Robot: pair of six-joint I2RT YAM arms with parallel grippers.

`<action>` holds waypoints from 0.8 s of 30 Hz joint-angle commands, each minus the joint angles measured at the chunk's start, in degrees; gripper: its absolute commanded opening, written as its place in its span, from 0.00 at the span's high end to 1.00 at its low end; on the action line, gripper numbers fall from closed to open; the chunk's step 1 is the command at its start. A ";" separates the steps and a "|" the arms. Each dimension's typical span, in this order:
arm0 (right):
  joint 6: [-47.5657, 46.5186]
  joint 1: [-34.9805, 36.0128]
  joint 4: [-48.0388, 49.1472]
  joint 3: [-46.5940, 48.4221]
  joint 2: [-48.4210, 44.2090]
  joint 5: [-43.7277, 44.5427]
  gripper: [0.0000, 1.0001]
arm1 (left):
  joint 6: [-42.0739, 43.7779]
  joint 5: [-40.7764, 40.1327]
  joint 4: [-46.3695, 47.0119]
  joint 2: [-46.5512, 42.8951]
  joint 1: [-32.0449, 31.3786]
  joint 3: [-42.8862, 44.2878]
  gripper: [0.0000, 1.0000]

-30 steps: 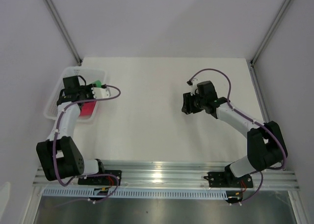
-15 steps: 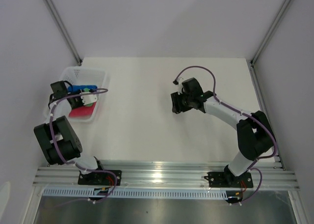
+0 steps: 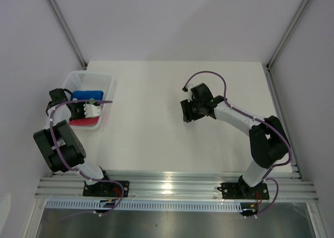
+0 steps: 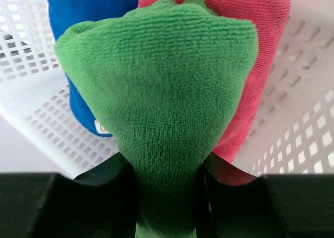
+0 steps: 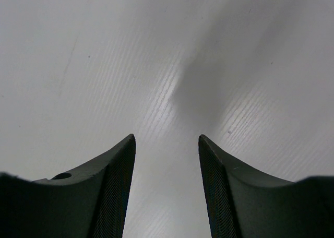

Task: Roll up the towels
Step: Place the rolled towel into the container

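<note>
My left gripper (image 4: 166,170) is shut on a bunched fold of the green towel (image 4: 156,86), which fills the left wrist view. Behind it the blue towel (image 4: 83,11) and the pink-red towel (image 4: 261,45) lie in the white mesh basket (image 4: 308,118). From above, the left gripper (image 3: 95,110) sits over the basket (image 3: 107,81), with the blue towel (image 3: 87,95) and the pink-red towel (image 3: 83,122) showing; the green one is almost hidden by the gripper. My right gripper (image 5: 167,144) is open over bare table, nothing between its fingers, near the table's middle (image 3: 186,111).
The basket stands at the table's left edge, close to the left wall. The left arm is folded back tightly beside it. Metal frame rails (image 3: 172,186) run along the near edge, and upright posts (image 3: 65,26) stand at the back corners.
The left arm has folded back and drawn its gripper leftward over the basket, uncovering the blue towel. The right gripper has moved left toward the table's middle, still open.
</note>
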 commanded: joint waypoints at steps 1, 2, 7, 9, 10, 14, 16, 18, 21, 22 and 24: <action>-0.31 0.56 -1.24 3.16 0.89 1.20 0.46 | 5.56 3.41 -7.38 -0.43 1.88 3.64 0.99; -0.40 0.65 -1.15 3.07 0.89 1.20 0.45 | 6.44 3.59 -8.16 -1.30 2.14 3.65 0.99; -0.22 0.82 -0.89 2.98 1.86 0.76 0.45 | 12.32 2.54 -8.27 -2.63 2.23 -1.71 0.99; -0.48 1.00 -1.06 3.07 2.21 0.59 0.45 | 13.74 2.01 -6.69 -2.28 2.23 -4.79 0.98; -0.66 1.00 -1.24 3.25 2.39 0.59 0.46 | 14.96 1.84 -6.42 -1.93 2.23 -5.14 0.96; -1.19 1.09 -1.68 3.42 2.74 0.67 0.45 | 14.72 0.34 -6.23 0.88 2.23 -2.71 0.84; -1.19 1.00 -1.68 3.51 2.65 0.76 0.45 | 13.66 -1.06 -9.47 3.16 2.32 -0.85 0.76; -1.10 1.18 -1.68 3.42 2.74 0.94 0.45 | 14.09 -2.64 -10.02 4.14 2.23 1.27 0.61; -1.19 1.18 -1.77 3.42 2.92 1.02 0.45 | 15.06 -3.35 -7.38 3.70 2.23 -0.22 0.49; -1.19 1.26 -1.85 3.42 2.92 1.02 0.45 | 15.93 -3.96 -7.21 3.53 2.23 -0.31 0.48; -1.36 1.18 -2.03 3.51 3.00 1.11 0.45 | 16.29 -4.93 -7.29 3.35 2.23 -0.83 0.25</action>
